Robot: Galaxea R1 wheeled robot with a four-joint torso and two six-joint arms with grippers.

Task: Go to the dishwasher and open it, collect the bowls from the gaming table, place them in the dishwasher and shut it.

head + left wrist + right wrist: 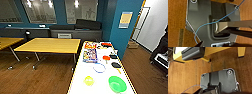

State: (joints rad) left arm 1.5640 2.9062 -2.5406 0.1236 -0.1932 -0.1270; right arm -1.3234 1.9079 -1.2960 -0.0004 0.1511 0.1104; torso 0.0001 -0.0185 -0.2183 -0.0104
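The gaming table [81, 72], long with a plain white top, runs away from me at the lower centre of the head view. On its near end sit a bright green bowl [117, 83] and a smaller yellow-green bowl [89, 80]. A clear bowl with a blue rim [99, 67] stands a little farther along. The dishwasher is out of view. Both wrist views look down past the robot's dark plate [200, 18] [223, 79] onto wooden floor, away from the bowls.
Farther along the white table lie colourful boxes [90, 53], red paddles [106, 58] and dark items [116, 65]. Yellow-topped tables [50, 45] stand to the left, with a dark sofa [80, 28] behind and a teal pillar [125, 27] on the right. Wooden floor runs along both sides.
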